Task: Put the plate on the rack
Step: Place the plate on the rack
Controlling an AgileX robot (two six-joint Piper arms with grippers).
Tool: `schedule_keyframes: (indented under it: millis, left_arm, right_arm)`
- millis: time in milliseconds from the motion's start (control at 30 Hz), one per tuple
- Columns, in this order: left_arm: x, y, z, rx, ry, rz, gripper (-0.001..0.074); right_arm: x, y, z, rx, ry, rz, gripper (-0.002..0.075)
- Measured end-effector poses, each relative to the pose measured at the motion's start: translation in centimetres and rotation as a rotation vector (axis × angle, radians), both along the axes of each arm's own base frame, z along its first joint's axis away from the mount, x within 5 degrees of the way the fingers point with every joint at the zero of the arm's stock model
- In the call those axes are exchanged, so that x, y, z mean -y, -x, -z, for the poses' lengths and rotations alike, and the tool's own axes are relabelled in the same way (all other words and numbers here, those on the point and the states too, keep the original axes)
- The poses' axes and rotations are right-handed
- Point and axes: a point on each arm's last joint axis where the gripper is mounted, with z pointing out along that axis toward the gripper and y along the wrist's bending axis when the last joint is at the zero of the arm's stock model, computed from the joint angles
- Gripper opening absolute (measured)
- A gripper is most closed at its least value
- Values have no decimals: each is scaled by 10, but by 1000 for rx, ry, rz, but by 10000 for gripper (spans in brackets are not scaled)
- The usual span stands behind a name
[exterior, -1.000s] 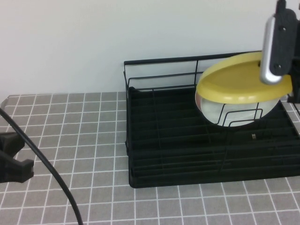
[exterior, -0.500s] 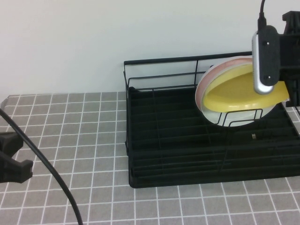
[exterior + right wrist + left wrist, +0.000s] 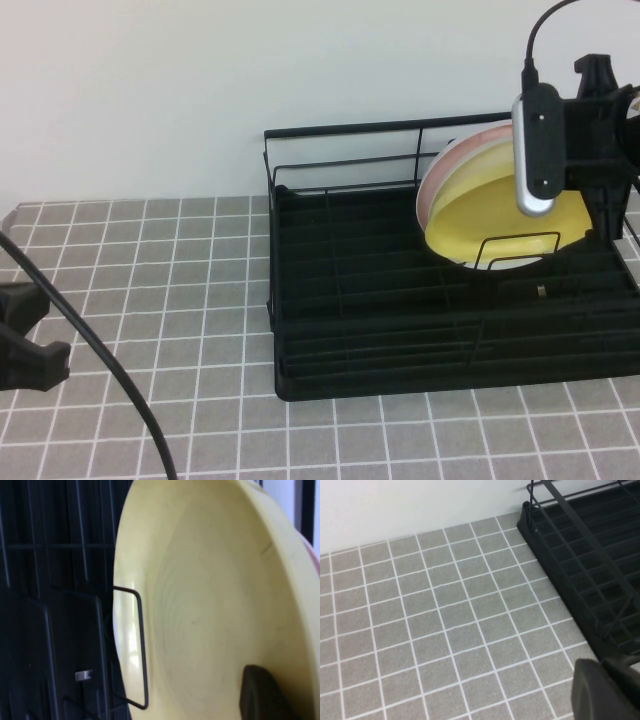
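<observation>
Two grippers noted: right gripper (image 3: 590,190) at 2 o'clock, jaws gripping the plate (image 3: 490,215) inside the rack (image 3: 340,300); left gripper (image 3: 25,340) at 9 o'clock, jaws shut, empty.

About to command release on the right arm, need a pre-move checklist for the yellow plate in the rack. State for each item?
1. plate stands on edge in the rack, against the pink plate: ok.
2. Wire divider crosses in front of the plate's lower face: ok.
3. Plate bottom seated on the base tray: cannot tell, hidden.
4. right gripper at the plate's right edge, a finger on its face; jaws' grip state: gripping the plate.
5. left gripper parked at the table's left edge, away from the rack: ok.
6. Retreat path above the rack free: ok, judging from the high view.
</observation>
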Motion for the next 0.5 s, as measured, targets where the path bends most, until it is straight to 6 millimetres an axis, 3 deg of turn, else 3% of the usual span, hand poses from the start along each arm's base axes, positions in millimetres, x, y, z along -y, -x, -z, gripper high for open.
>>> schedule_keyframes:
  millis: [200,433,500]
  left_arm:
    - [0,0,0,0,0,0,1]
    - [0,0,0,0,0,0,-2]
    - [0,0,0,-4,-1,0,-2]
  right_arm:
    - [0,-3,4,-3,8,-1,161]
    - [-1,-4,4,4,6,0,404]
    - [-1,-4,4,4,7,0,441]
